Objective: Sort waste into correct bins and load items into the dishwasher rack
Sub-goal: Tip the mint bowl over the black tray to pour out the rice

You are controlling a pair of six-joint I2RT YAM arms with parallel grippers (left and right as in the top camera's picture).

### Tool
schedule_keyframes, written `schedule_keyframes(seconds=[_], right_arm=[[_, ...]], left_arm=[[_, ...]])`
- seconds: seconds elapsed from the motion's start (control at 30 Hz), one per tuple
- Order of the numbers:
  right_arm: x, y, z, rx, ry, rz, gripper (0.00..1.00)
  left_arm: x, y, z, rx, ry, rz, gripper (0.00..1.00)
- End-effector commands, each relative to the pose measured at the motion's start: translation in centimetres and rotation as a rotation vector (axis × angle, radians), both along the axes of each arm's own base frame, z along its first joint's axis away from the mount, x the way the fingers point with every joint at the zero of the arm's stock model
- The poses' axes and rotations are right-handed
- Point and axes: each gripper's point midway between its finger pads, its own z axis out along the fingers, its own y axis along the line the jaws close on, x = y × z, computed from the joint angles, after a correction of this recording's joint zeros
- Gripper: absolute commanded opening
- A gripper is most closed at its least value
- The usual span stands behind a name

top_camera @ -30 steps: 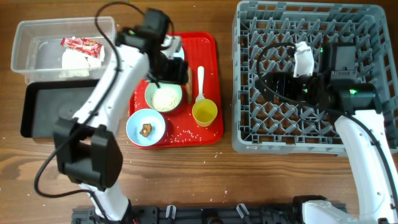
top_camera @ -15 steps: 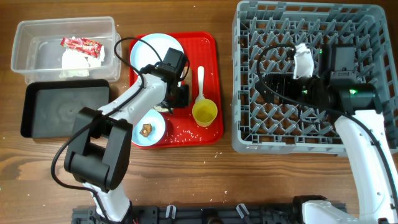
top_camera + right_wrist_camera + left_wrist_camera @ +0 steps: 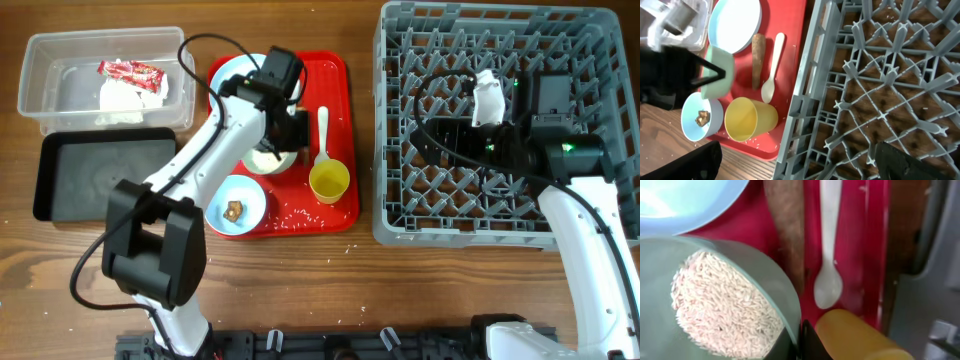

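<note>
My left gripper (image 3: 289, 130) (image 3: 799, 342) is shut on the right rim of a pale green bowl (image 3: 266, 160) (image 3: 725, 305) holding white rice grains (image 3: 715, 307), over the red tray. In the right wrist view this bowl (image 3: 720, 70) looks tilted. On the tray lie the pale blue plate (image 3: 232, 76), the brown sausage-like stick (image 3: 785, 225), the white spoon (image 3: 322, 135), the yellow cup (image 3: 329, 181) and a second bowl (image 3: 235, 205) with a brown lump. My right gripper (image 3: 432, 140) (image 3: 800, 165) hangs open and empty over the grey dishwasher rack (image 3: 500, 215).
The clear tub (image 3: 45, 95) at the back left holds the red wrapper (image 3: 130, 70) and the white napkin (image 3: 120, 98). The black tray (image 3: 100, 175) sits in front of it. Loose rice grains dot the red tray (image 3: 300, 215) near its front edge.
My left gripper came down onto the rice bowl's rim and shut on it. The right arm has not moved.
</note>
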Motion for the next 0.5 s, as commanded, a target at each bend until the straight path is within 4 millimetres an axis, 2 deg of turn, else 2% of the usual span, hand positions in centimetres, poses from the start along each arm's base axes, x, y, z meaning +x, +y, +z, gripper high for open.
schedule_keyframes(seconds=[0.0,0.1,0.13,0.23,0.37,0.47], right_arm=[[0.3,-0.1,0.2,0.0,0.0,-0.011,1.0],[0.3,-0.1,0.2,0.0,0.0,-0.011,1.0],[0.3,-0.1,0.2,0.0,0.0,-0.011,1.0],[0.4,-0.1,0.2,0.0,-0.002,-0.011,1.0],[0.4,-0.1,0.2,0.002,-0.002,-0.013,1.0],[0.4,-0.1,0.2,0.002,-0.001,-0.013,1.0]], left_arm=[[1.6,2.0,3.9,-0.088,-0.016,0.084,0.04],[1.9,6.4,5.8,-0.147,0.0,0.187,0.04],[2.1,8.8,6.2,-0.169,0.0,0.213,0.04],[1.9,16.4,5.9,-0.176,0.02,0.337,0.04],[1.1,25.1,5.7,-0.201,0.013,0.544,0.04],[0.7,27.2,5.9,-0.366,-0.015,0.578,0.04]])
